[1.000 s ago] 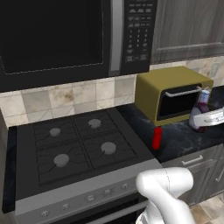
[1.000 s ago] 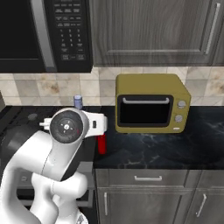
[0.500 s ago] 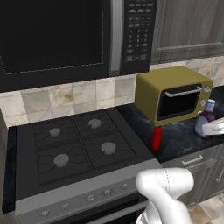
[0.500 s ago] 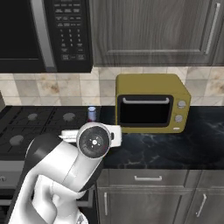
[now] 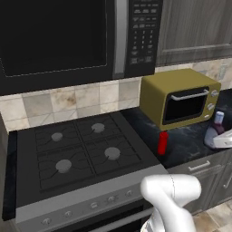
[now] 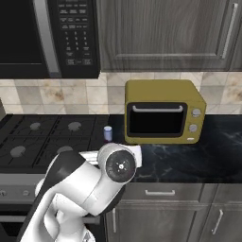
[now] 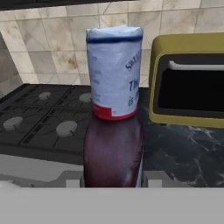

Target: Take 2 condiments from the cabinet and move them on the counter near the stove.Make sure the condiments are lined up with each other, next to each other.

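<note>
A red squeeze bottle (image 5: 162, 142) stands on the black counter (image 5: 189, 141) just right of the stove (image 5: 81, 154). My gripper (image 5: 221, 138) hangs at the right edge of the left base view, shut on a dark brown bottle with a pale blue cap (image 5: 219, 118). In the hand view that bottle (image 7: 113, 144) stands upright between my gripper (image 7: 112, 179) fingers, with stove (image 7: 39, 122) and counter (image 7: 183, 148) behind it. In the right base view its cap (image 6: 108, 133) shows above my arm. The grey cabinet (image 6: 165, 33) above is closed.
An olive-yellow toaster oven (image 5: 179, 97) stands on the counter right of the red bottle, also seen as the toaster oven (image 6: 163, 111). A black microwave (image 5: 68, 36) hangs over the stove. Grey drawer fronts (image 6: 165, 194) run below the counter.
My gripper has carried the dark brown bottle rightward and lower, in front of the toaster oven. The red bottle has stayed where it was.
</note>
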You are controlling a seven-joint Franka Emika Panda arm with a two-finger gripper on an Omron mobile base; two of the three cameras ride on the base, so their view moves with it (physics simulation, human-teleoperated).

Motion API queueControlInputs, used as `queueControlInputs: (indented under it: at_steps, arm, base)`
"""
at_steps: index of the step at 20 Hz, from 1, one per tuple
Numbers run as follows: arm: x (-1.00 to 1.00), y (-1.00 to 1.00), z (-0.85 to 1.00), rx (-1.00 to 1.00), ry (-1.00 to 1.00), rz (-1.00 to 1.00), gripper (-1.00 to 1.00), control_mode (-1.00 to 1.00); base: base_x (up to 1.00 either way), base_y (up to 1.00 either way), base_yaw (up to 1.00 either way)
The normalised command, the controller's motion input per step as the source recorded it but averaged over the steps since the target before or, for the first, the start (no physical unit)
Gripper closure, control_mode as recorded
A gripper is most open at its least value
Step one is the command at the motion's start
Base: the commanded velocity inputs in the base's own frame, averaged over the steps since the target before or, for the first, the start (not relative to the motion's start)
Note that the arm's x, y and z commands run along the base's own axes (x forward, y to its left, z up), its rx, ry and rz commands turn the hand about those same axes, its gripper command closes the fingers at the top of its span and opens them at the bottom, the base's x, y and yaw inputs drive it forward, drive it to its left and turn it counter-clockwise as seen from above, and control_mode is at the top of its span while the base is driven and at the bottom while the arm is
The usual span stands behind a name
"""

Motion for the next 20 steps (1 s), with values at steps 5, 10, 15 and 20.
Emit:
queueControlInputs:
  at_steps: [5, 10, 15, 20]
  arm:
    - [0.19, 0.0, -0.36, 0.0, -0.03, 0.16, 1.0, -1.0]
    - [0.28, 0.0, -0.29, 0.0, 0.01, 0.14, 1.0, -1.0]
    - [0.2, -0.04, -0.18, 0.0, 0.01, 0.03, 1.0, -1.0]
    - [0.26, -0.15, -0.28, 0.0, 0.0, 0.05, 1.0, -1.0]
  base:
    - [0.0, 0.0, 0.0]
    - [0.0, 0.0, 0.0]
    - [0.0, 0.0, 0.0]
    - [0.0, 0.0, 0.0]
